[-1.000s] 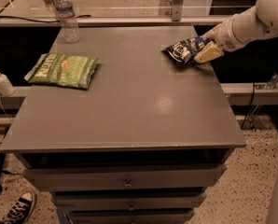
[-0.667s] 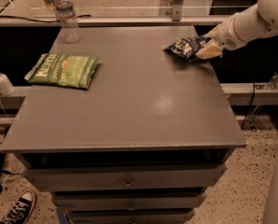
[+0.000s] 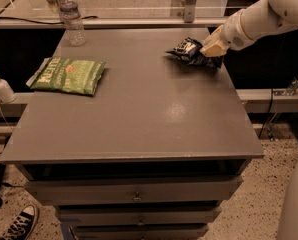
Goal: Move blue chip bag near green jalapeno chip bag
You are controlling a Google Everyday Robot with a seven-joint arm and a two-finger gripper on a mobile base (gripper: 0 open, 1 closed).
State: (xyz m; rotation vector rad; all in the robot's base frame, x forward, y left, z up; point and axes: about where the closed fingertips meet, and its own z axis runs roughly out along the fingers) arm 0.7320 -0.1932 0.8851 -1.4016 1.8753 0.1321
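The blue chip bag, dark navy with white lettering, is at the far right of the grey table. My gripper reaches in from the right on a white arm and is shut on the bag's right end. The bag sits at or just above the table surface. The green jalapeno chip bag lies flat on the left side of the table, far from the blue bag.
A clear water bottle stands at the table's far left corner. A spray bottle stands on a ledge left of the table. Drawers are under the table front. A shoe shows at the bottom left.
The gripper and the blue chip bag have shifted slightly to the left and away from the table's right edge. The green bag has not moved.
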